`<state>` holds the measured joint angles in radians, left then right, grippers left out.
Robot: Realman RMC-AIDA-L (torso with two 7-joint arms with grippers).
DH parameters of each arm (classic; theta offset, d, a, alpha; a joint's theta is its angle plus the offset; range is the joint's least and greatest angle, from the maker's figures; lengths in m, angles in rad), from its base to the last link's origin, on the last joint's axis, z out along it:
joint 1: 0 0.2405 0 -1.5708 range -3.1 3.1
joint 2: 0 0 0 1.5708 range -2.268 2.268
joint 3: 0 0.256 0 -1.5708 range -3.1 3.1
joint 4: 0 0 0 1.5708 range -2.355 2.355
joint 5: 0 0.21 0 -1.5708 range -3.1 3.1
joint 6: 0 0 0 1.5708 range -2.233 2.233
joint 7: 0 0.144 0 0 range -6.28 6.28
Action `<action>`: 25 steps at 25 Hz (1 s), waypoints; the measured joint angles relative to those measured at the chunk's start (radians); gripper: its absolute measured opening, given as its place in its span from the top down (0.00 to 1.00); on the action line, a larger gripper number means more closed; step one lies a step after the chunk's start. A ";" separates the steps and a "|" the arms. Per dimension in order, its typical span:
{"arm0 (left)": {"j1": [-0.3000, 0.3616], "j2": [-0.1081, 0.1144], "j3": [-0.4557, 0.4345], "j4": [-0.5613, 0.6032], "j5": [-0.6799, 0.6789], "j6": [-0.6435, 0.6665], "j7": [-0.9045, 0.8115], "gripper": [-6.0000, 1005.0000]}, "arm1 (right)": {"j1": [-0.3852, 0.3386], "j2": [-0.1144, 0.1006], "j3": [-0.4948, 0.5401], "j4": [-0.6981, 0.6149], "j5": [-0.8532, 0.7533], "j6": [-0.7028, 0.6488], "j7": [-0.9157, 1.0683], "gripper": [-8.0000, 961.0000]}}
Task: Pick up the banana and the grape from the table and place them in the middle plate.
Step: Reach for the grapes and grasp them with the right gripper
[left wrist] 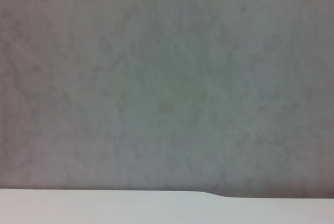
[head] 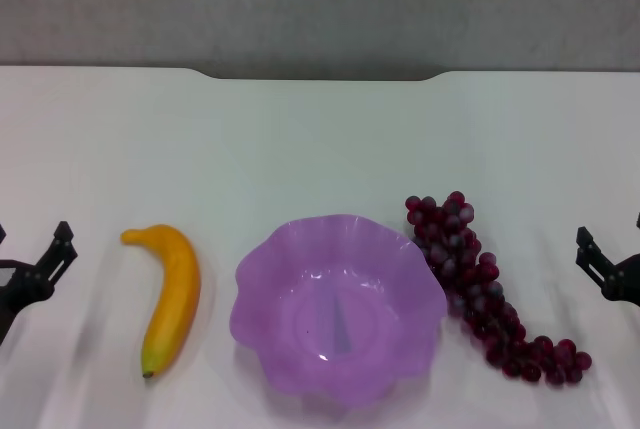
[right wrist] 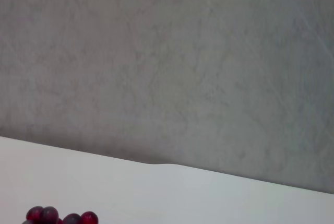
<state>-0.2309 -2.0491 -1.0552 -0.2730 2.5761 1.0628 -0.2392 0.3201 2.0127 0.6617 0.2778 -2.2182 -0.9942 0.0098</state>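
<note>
The yellow-orange banana [head: 172, 296] lies on the white table [head: 320, 139], just left of the plate. The translucent purple middle plate [head: 262, 279] with its wavy rim sits at the front centre and holds nothing. The dark red-purple grape bunch [head: 480, 284] lies just right of the plate, its far end close to the rim; a few grapes also show in the right wrist view [right wrist: 57, 216]. My left gripper [head: 30, 235] is at the left edge, left of the banana, open and empty. My right gripper [head: 612, 233] is at the right edge, right of the grapes, open and empty.
The table's far edge has a notch [head: 320, 76] in its middle, with a grey wall behind it. The left wrist view shows only that wall and the table's edge [left wrist: 156, 203].
</note>
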 joint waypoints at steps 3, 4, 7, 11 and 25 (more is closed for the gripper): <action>0.001 0.000 0.000 0.000 -0.028 -0.002 -0.003 0.11 | 0.000 0.000 0.000 0.001 0.000 0.003 0.000 0.15; 0.002 0.000 0.000 0.000 -0.035 -0.003 -0.004 0.11 | 0.000 0.000 -0.001 0.001 0.000 0.004 0.000 0.15; 0.004 0.001 0.000 0.000 -0.038 -0.005 -0.007 0.11 | 0.001 0.001 -0.001 0.001 0.001 0.006 -0.001 0.16; 0.004 0.001 0.001 0.000 -0.038 -0.010 -0.009 0.11 | 0.003 0.001 -0.003 0.003 0.001 0.010 -0.001 0.16; 0.014 0.004 -0.001 0.007 -0.042 -0.043 -0.003 0.11 | -0.012 -0.049 0.080 0.300 0.000 0.310 -0.194 0.18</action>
<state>-0.2166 -2.0452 -1.0559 -0.2657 2.5343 1.0200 -0.2422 0.3086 1.9633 0.7414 0.5775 -2.2180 -0.6838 -0.1839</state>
